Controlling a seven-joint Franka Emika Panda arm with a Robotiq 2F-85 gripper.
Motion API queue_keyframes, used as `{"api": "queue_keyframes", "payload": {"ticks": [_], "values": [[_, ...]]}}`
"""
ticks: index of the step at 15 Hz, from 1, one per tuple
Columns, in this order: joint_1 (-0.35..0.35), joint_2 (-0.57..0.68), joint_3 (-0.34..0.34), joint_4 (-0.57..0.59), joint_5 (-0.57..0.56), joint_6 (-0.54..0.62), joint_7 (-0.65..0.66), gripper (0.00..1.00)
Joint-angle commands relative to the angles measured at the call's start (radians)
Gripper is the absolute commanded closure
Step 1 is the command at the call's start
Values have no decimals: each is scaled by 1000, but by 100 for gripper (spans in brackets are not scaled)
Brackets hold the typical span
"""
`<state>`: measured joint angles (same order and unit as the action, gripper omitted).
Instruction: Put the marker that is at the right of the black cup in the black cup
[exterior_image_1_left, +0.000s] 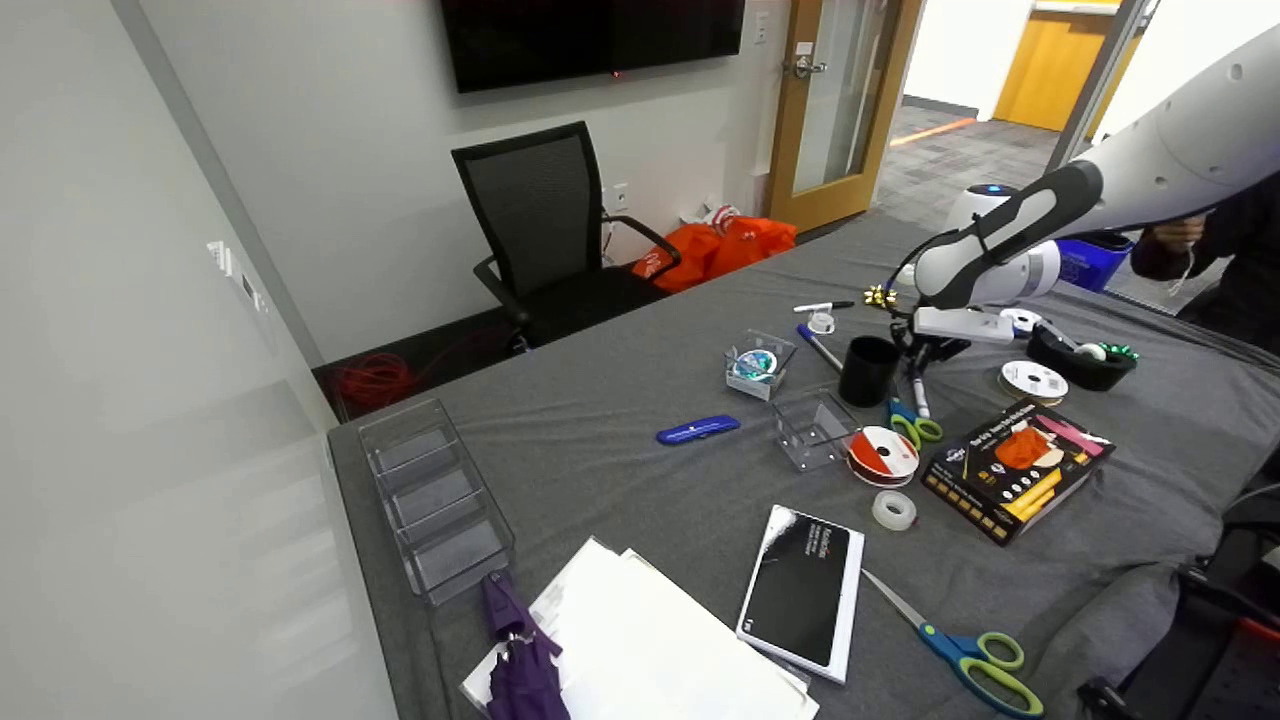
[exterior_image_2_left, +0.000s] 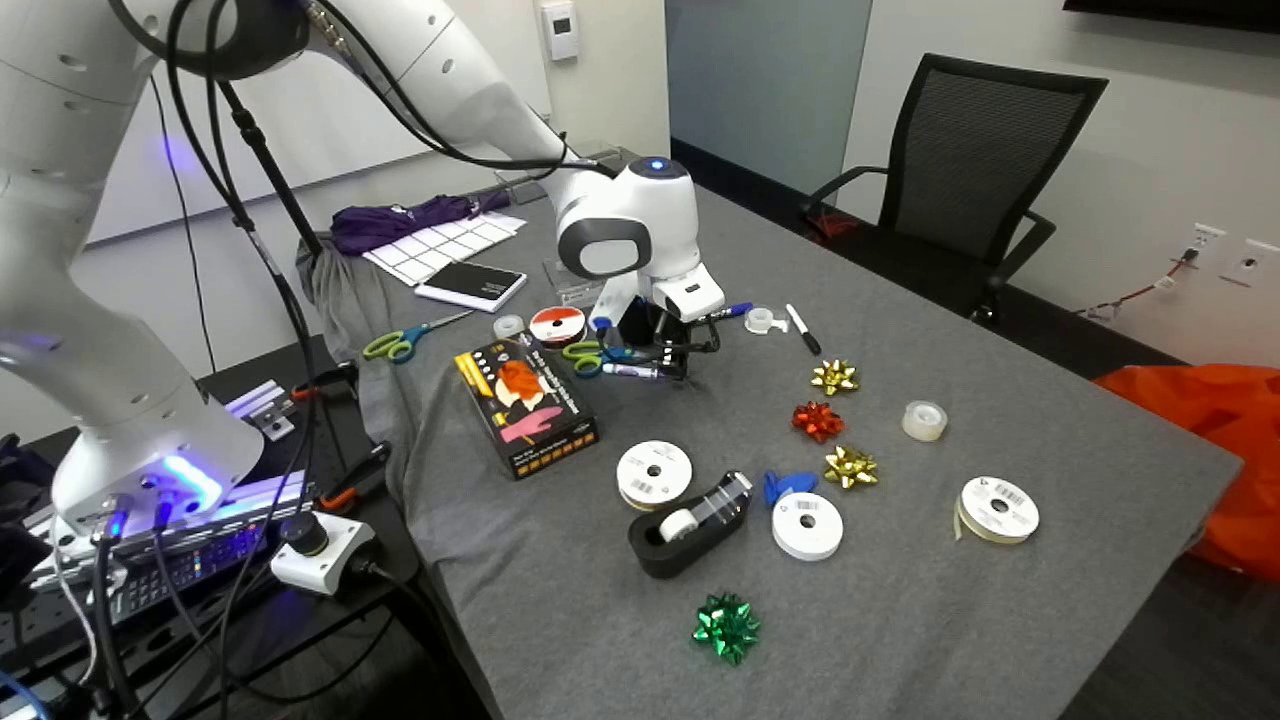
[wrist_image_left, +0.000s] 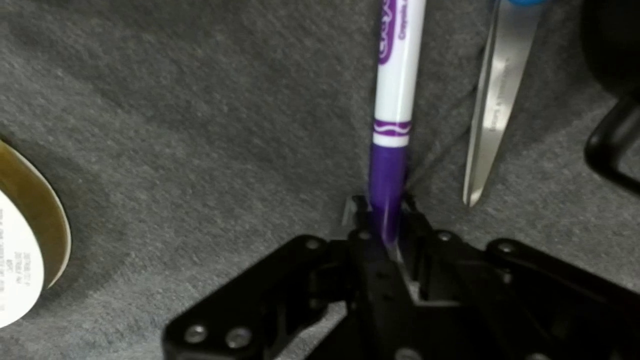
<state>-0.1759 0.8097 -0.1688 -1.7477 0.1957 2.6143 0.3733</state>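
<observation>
The black cup (exterior_image_1_left: 868, 372) stands upright on the grey cloth. In an exterior view it is partly hidden behind my gripper, and in the wrist view its dark side and handle (wrist_image_left: 607, 145) show at the right edge. A white marker with a purple cap (wrist_image_left: 400, 75) points away from my jaws; it also shows in both exterior views (exterior_image_1_left: 920, 395) (exterior_image_2_left: 632, 371). My gripper (wrist_image_left: 386, 217) is shut on the purple cap end, low beside the cup. I cannot tell whether the marker touches the cloth.
Green-blue scissors (wrist_image_left: 502, 95) lie between marker and cup. A blue marker (exterior_image_1_left: 820, 350) and clear boxes (exterior_image_1_left: 815, 428) are on the cup's far side. A ribbon spool (wrist_image_left: 20, 250), a glove box (exterior_image_1_left: 1018, 465) and a tape dispenser (exterior_image_2_left: 690, 522) lie nearby.
</observation>
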Motion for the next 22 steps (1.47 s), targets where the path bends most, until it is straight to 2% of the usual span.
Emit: {"api": "queue_keyframes", "payload": {"ticks": [1, 2, 3, 4, 7, 8, 9, 13, 22], "values": [[-18, -22, -4, -22, 1, 2, -53, 73], [-20, -27, -6, -26, 0, 2, -62, 58], [-26, -33, -4, -31, 5, 6, -71, 71], [-30, -36, -2, -35, 4, 8, -83, 89], [-32, -34, -7, -36, 1, 14, -94, 100], [-32, -33, -10, -35, 0, 15, -92, 100], [-29, -31, -14, -35, -3, 14, -88, 96], [-30, -32, -14, -36, 3, 11, -83, 96], [-99, -165, 21, -79, 37, -61, -167, 96]]}}
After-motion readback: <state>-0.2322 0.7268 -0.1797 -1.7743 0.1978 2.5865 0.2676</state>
